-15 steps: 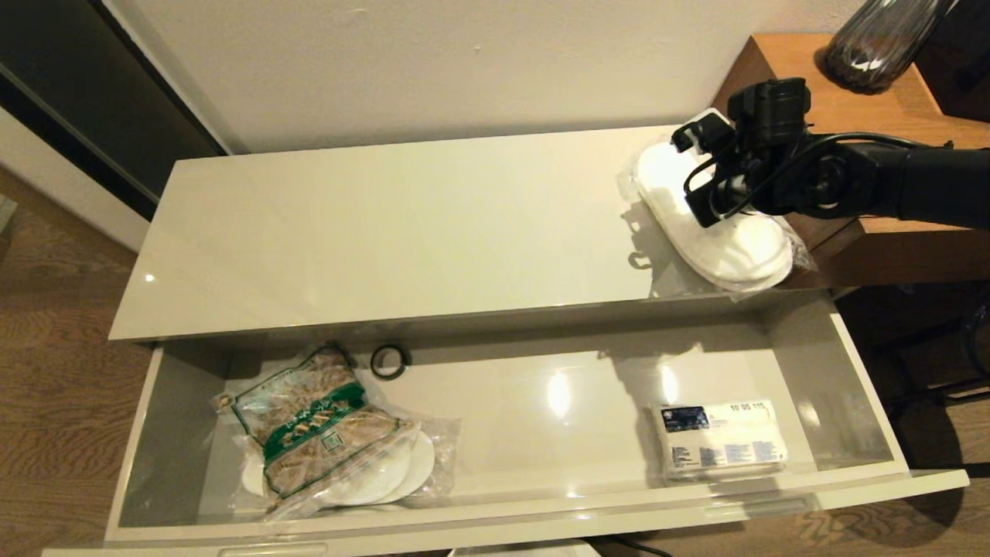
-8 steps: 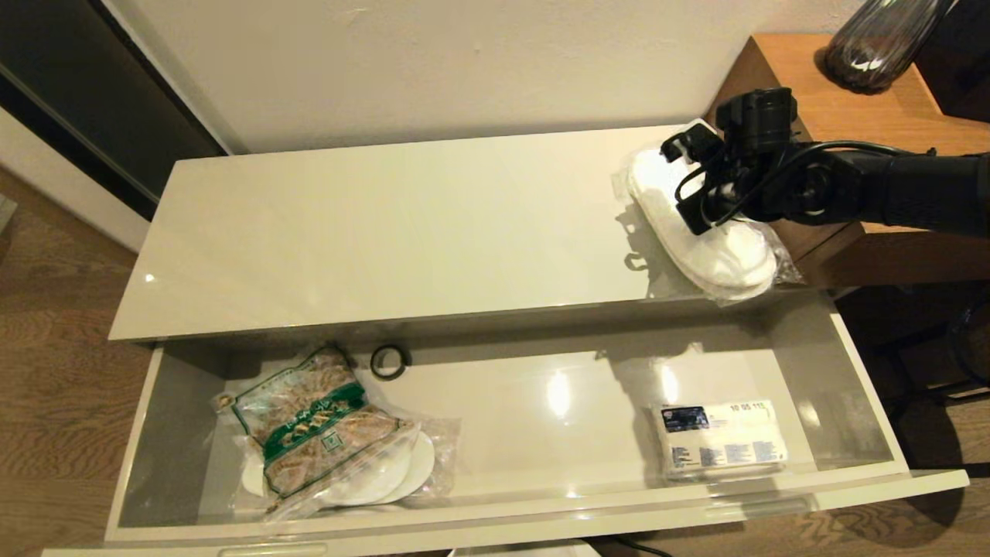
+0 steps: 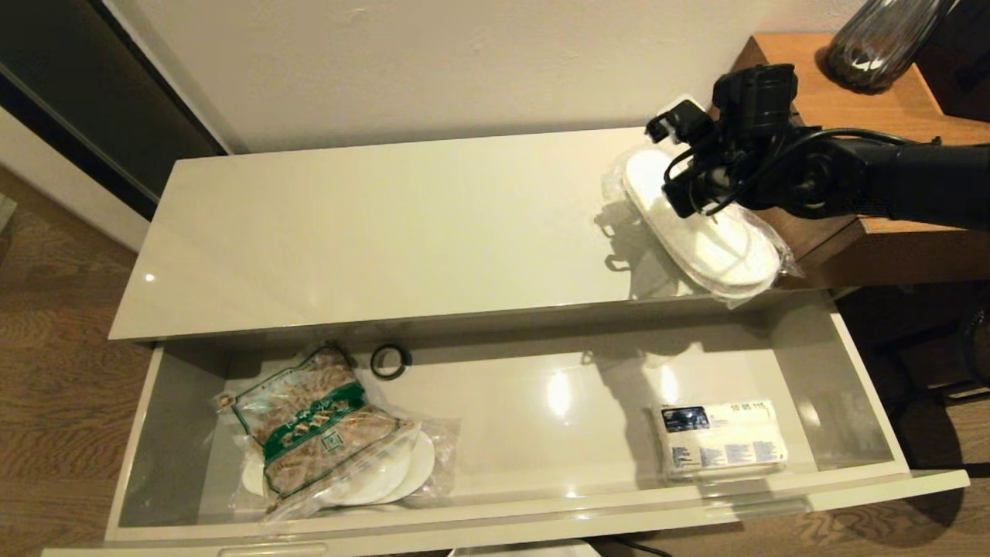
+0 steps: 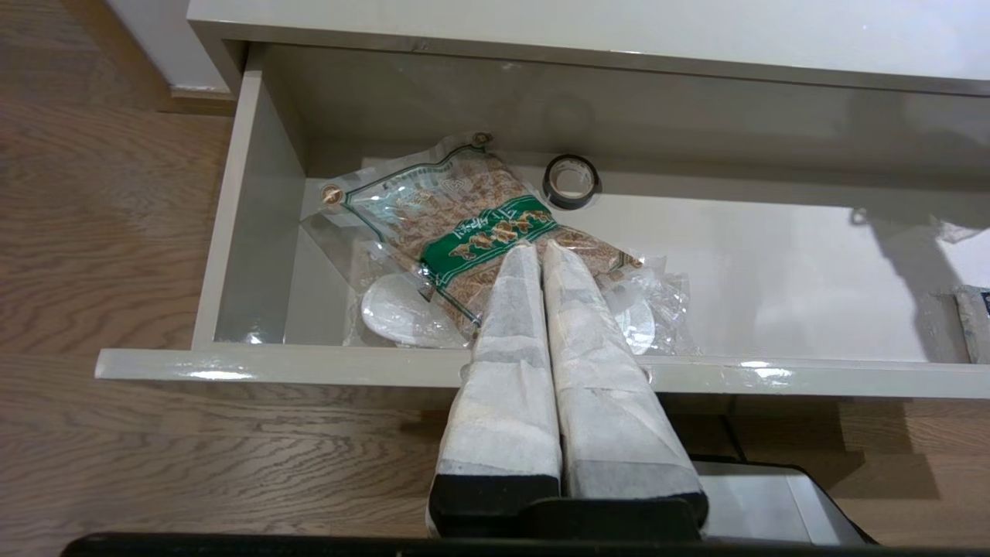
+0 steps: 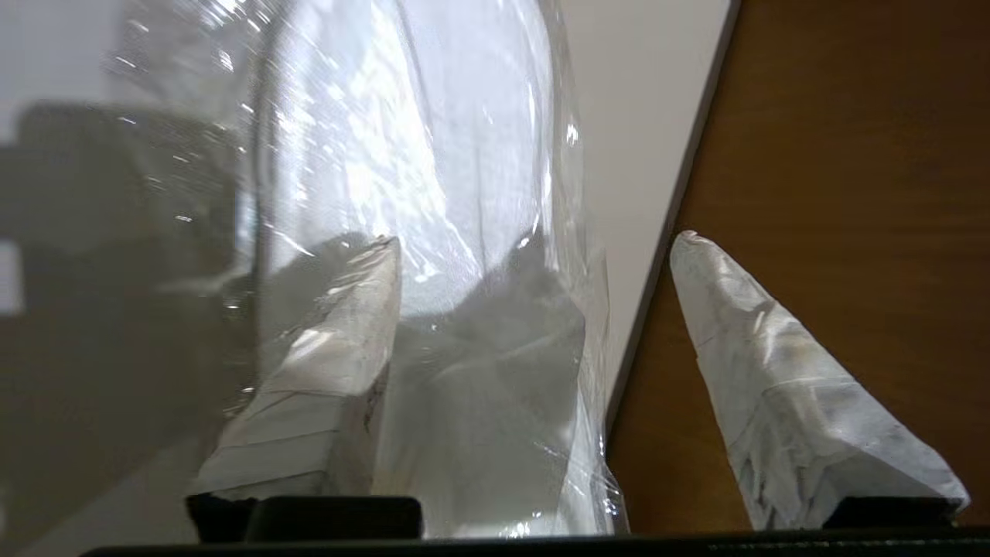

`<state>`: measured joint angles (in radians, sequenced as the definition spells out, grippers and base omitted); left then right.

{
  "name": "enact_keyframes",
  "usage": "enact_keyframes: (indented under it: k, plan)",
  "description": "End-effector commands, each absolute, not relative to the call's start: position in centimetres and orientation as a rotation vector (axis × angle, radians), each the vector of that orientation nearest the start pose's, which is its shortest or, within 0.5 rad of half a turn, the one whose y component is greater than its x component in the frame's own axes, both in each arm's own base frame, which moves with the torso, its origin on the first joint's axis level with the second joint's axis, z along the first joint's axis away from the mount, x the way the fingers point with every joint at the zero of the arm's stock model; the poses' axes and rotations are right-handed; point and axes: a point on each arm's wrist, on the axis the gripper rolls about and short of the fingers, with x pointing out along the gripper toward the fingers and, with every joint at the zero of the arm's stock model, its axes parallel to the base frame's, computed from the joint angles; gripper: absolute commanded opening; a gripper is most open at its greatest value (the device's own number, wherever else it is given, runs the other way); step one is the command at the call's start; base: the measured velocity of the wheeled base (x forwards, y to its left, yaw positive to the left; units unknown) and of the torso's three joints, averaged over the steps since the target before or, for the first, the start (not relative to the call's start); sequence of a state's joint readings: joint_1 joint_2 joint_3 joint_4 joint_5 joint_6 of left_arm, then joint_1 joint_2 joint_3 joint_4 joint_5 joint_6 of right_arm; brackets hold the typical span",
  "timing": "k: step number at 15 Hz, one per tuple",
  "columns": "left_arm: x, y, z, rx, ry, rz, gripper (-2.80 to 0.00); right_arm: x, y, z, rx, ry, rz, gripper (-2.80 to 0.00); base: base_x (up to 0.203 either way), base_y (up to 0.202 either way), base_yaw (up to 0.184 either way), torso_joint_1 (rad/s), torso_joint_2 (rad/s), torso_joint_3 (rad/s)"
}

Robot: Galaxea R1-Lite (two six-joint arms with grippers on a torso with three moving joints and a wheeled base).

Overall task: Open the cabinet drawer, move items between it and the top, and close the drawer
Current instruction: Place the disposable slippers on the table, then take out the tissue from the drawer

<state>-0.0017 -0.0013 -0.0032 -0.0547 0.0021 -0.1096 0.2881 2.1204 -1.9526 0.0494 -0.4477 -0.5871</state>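
While the wrapped slippers (image 3: 700, 232) are lying flat on the right end of the top (image 3: 387, 232), their crinkled clear plastic is catching the light over soft white oval soles. Down in the open cabinet drawer (image 3: 503, 510), the flat white packet (image 3: 721, 447) with its dark blue label is resting near the right front corner, well apart from a green-labelled clear bag (image 3: 321, 425) of brown contents at the left and a small black ring (image 3: 388, 360) by the back wall.

Reaching in from the right, the black right arm is holding the right hand (image 3: 674, 166) just above the far end of the slippers, its white-wrapped fingers (image 5: 332, 363) standing wide apart and gripping nothing; one is lying against the plastic, the other beside the brown wood-grain block (image 3: 874, 116). Before the drawer front, the left hand (image 4: 540, 255) is hanging with its fingers pressed together, empty.

Glossy beige panels are mirroring ceiling lights; a wood-plank floor (image 3: 54, 387) is spreading below a pale wall (image 3: 464, 62).
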Motion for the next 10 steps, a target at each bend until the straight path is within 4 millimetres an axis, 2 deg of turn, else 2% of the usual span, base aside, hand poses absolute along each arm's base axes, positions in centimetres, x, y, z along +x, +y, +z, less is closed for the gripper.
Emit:
enact_keyframes:
  k: [1,3,5,7,9,10]
  plan:
    - [-2.3,0.0,8.2,-0.111,-0.058,-0.002,-2.80,40.5,12.2,30.2,-0.658,0.197,-0.081,0.00,0.000,0.000,0.000,0.000,0.00,0.000]
    - [-2.3,0.0,8.2,-0.111,-0.058,-0.003,-2.80,38.0,12.7,32.0,-0.667,0.180,-0.037,0.00,0.000,0.000,0.000,0.000,0.00,0.000]
    - [-2.3,0.0,8.2,-0.111,-0.058,-0.003,-2.80,34.9,13.4,32.7,-0.693,0.219,0.032,0.00,0.000,0.000,0.000,0.000,0.00,0.000]
    - [-2.3,0.0,8.2,-0.111,-0.058,-0.002,-2.80,32.4,14.1,31.3,-0.737,0.298,0.108,0.00,0.000,0.000,0.000,0.000,0.00,0.000]
    - [-2.3,0.0,8.2,-0.111,-0.058,-0.003,-2.80,30.2,14.3,29.0,-0.787,0.384,0.171,0.00,0.000,0.000,0.000,0.000,0.00,0.000]
    - [-2.3,0.0,8.2,-0.111,-0.058,-0.002,-2.80,29.0,14.2,28.3,-0.807,0.410,0.194,-2.80,0.000,0.000,0.000,0.000,0.00,0.000]
